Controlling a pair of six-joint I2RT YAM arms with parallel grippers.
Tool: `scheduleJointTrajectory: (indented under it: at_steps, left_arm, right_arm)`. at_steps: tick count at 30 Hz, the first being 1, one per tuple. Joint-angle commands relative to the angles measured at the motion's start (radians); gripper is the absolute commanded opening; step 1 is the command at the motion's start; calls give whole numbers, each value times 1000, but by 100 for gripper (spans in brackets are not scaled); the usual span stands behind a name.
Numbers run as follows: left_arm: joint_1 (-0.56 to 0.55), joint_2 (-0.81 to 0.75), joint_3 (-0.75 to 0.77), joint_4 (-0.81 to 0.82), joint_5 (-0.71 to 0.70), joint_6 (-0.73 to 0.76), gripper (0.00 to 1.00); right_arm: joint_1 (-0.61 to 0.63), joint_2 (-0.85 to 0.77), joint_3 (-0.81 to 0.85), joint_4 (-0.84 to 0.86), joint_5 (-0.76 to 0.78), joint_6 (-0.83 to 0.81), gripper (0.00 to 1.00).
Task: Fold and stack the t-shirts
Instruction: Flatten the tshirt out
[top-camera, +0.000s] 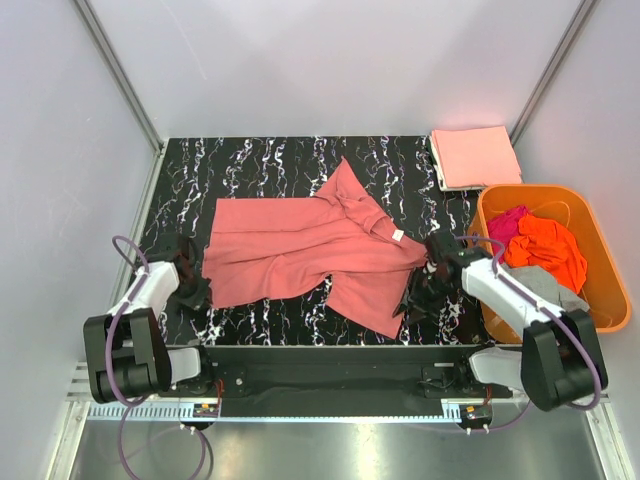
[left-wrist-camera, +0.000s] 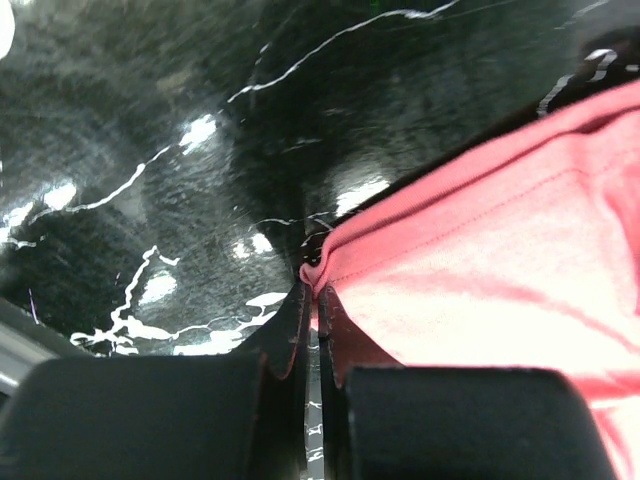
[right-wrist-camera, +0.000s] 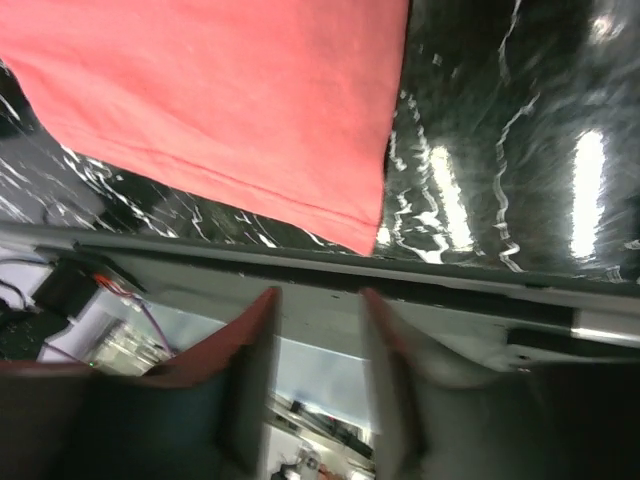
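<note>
White walls close in a black, white-veined table (top-camera: 260, 165). From the top view we see the salmon-pink t-shirt (top-camera: 300, 250) spread rumpled across the table's middle. A small white neck tag (top-camera: 398, 236) shows near the shirt's right side, but we can read no writing on it. The folded peach-pink t-shirt (top-camera: 475, 157) lies at the back right corner, just behind the orange basket (top-camera: 530, 191). Heaped in the basket are the magenta t-shirt (top-camera: 507, 220), the bright orange t-shirt (top-camera: 545, 245) and the grey t-shirt (top-camera: 550, 285), the grey one partly hidden by the right arm. Bare table lies behind and to the left of the spread shirt. The left gripper (top-camera: 198, 290) sits at the shirt's near left corner and the right gripper (top-camera: 415, 298) just beside its near right edge.

From the left wrist, we see the left gripper (left-wrist-camera: 312, 300) clenched on the hem corner of the salmon-pink t-shirt (left-wrist-camera: 480, 260), with glossy, blurred table to the left.

From the right wrist, the right gripper (right-wrist-camera: 320, 310) has its jaws apart and holds nothing. The salmon-pink t-shirt (right-wrist-camera: 230, 90) lies beyond them, apart from the fingers, its upper part cut off by the frame.
</note>
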Motion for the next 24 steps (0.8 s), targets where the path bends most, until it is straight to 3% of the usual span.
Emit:
scheduleJointTrajectory:
  at_steps: [1,3,11,16,24]
  left_arm:
    - [5,-50,10,45,36,65,0]
    - [3,-71,15,55,56,92,0]
    - [5,-122,1,87,124,147,0]
    - [3,-134,-6,100,157,164,0]
    - [5,-166,-19,104,180,159,0]
  right_arm:
    - [85,-81,-61,135,95,215,40]
    - [105,-89,-90,137,113,255,31]
    - [116,-128,-168,127,140,344,40]
    - [122,-185,-262,236,127,429,48]
    - [155,-152,-265,273,143,476,48]
